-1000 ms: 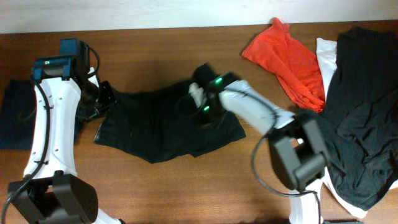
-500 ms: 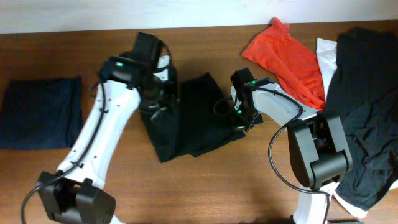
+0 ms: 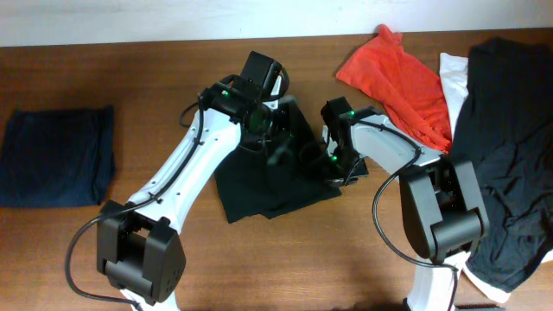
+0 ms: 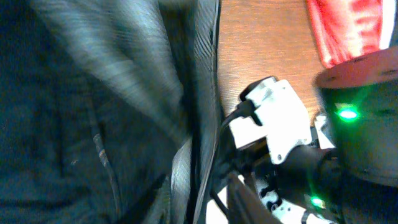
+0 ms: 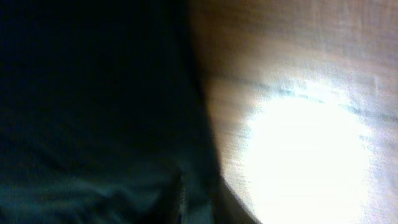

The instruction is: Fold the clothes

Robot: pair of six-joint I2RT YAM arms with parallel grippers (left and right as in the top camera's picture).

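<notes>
Table: brown wood (image 3: 285, 259), going wide to both sides of the two grippers.
Wall: a white strip (image 3: 173, 17) along the far side, behind both grippers.
Black cloth: it (image 3: 276, 186) lies in the middle of the table, partly folded over, right under the left gripper and touching the right one.
Left gripper: it (image 3: 263, 130) is raised above the far part of the black cloth, which bunches up under it. Its fingers are hidden, so I cannot tell if it is pinching.
Right gripper: it (image 3: 341, 164) is at the cloth's right edge. Its camera shows only dark cloth (image 5: 93, 93) and blurry wood, so I cannot tell.
Edges: a big black pile (image 3: 510, 155) is well to the right of the right gripper. A red cloth (image 3: 397, 78) is near it, farther back. A folded blue cloth (image 3: 56, 155) is far left of the left gripper.
Open room: bare wood shows on the near side of both grippers.
</notes>
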